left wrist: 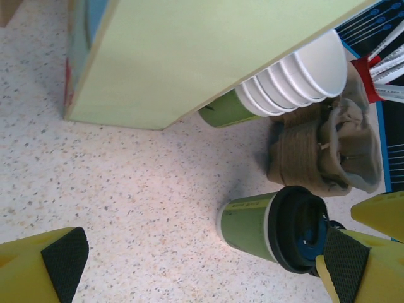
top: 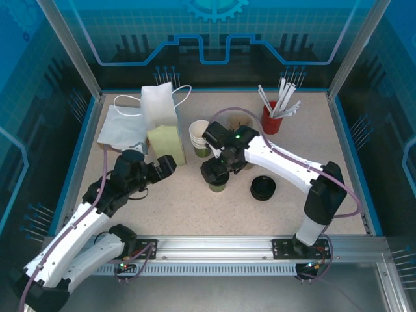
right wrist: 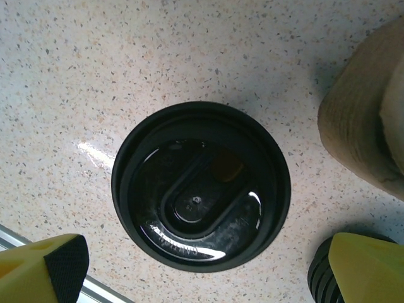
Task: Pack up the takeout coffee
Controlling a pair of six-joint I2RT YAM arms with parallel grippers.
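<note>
Takeout coffee (top: 218,186), a dark green paper cup capped with a black lid (right wrist: 201,211), stands upright near the middle of the speckled tabletop (top: 292,208). Left of it and farther back stands a pale green box (top: 166,143). A white bag (top: 159,104) rises behind the box and a clear plastic bag (top: 122,127) lies flat at its left.

The left hand (top: 168,166) hangs high in front of the box and points toward the coffee. Its fingers (left wrist: 344,262) are spread wide and grip nothing, and the cup stands ahead of them. The right hand (top: 214,171) hangs directly over the coffee, also spread wide and holding nothing. In its wrist view one finger (right wrist: 57,265) shows on each side of the lid, clear of it.

A brown pulp carrier (left wrist: 325,151) sits just behind the coffee, beside a stack of white cups (top: 199,135). A red cup of white straws (top: 272,120) stands toward the far right. A short stack of black lids (top: 263,188) lies on the tabletop just right of the coffee.
</note>
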